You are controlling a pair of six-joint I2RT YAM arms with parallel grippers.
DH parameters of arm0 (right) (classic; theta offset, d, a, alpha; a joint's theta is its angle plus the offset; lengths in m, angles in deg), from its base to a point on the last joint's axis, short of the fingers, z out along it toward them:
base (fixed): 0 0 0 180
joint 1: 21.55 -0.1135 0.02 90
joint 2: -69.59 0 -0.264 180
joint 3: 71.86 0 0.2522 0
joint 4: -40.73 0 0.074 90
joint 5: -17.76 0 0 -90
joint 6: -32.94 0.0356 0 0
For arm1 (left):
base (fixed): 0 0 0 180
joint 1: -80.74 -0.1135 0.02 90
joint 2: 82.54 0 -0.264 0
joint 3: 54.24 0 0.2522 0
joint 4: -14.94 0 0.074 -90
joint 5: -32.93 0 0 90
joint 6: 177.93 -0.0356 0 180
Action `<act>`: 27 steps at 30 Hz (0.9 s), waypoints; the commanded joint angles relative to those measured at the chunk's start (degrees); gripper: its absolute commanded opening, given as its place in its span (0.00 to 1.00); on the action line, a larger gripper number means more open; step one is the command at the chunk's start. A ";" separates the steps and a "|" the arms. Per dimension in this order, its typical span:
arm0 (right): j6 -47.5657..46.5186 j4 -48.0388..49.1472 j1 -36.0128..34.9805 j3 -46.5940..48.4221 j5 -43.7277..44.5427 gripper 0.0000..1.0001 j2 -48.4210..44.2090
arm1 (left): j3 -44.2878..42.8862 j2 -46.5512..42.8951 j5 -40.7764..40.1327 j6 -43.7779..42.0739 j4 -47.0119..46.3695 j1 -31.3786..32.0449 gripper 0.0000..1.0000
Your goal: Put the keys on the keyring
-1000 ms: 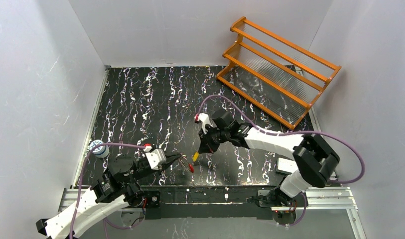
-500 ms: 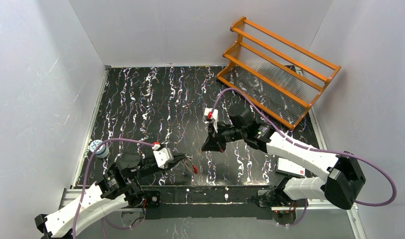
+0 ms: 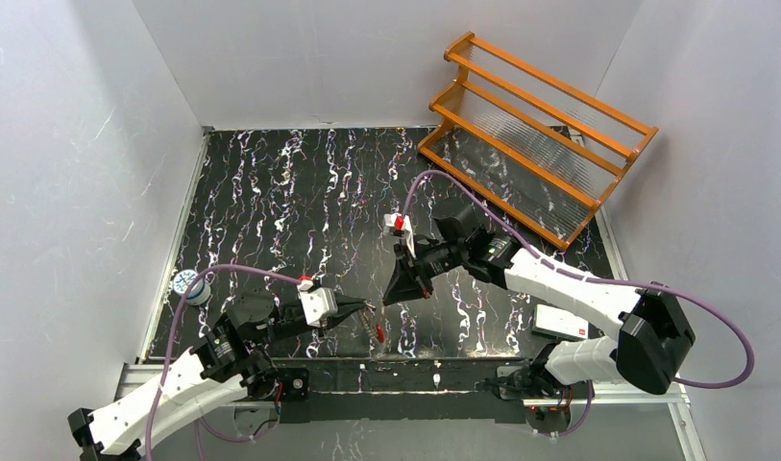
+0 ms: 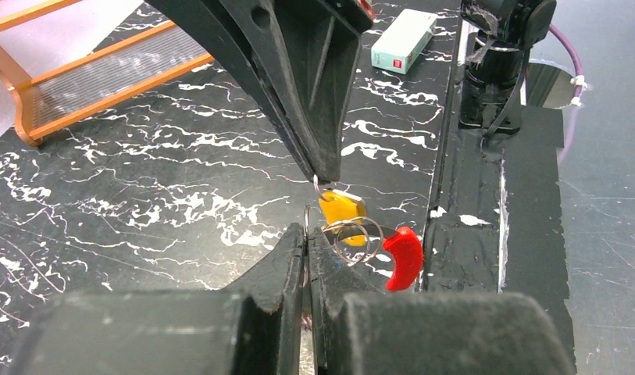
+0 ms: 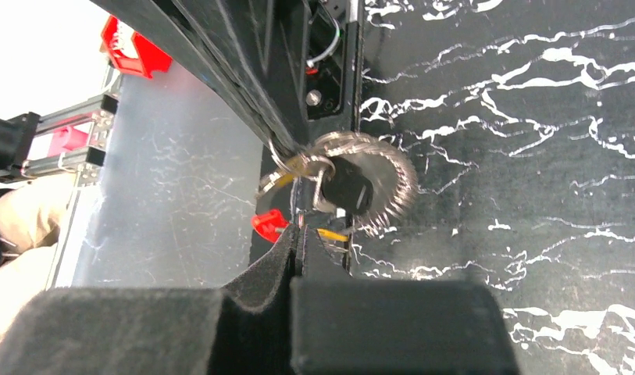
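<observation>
walls (image 3: 79, 144) white | tabletop (image 3: 271, 192) black marbled | orange rack (image 3: 549, 144) far right

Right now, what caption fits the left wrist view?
Left gripper and right gripper, both shut, meet at the wire keyring.

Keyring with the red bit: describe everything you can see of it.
The keyring is a thin silvery wire loop with a key on it that has a short, curved, plastic-looking red head. The shut left gripper pinches its wire near the table's front edge. The shut right gripper, above, holds a yellow piece right at the loop.
</observation>
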 commanded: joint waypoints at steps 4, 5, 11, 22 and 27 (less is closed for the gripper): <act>1.94 3.73 -0.41 5.32 -3.85 0.01 0.04 | 0.16 2.36 2.46 0.89 -3.73 0.15 0.00; 2.10 3.73 -0.57 5.47 -3.59 0.01 0.13 | 0.20 2.61 2.51 0.87 -3.97 0.15 0.00; 2.82 3.74 -1.50 5.99 -0.88 0.01 1.12 | 0.19 3.40 3.00 0.93 -4.91 0.15 0.00; 0.98 3.15 -2.14 5.44 -0.66 0.01 -0.24 | 0.14 3.14 2.60 1.27 -5.08 0.15 0.00; 0.59 2.17 -2.13 4.42 4.00 0.01 -2.44 | 0.23 2.90 2.04 1.31 -5.08 0.15 0.00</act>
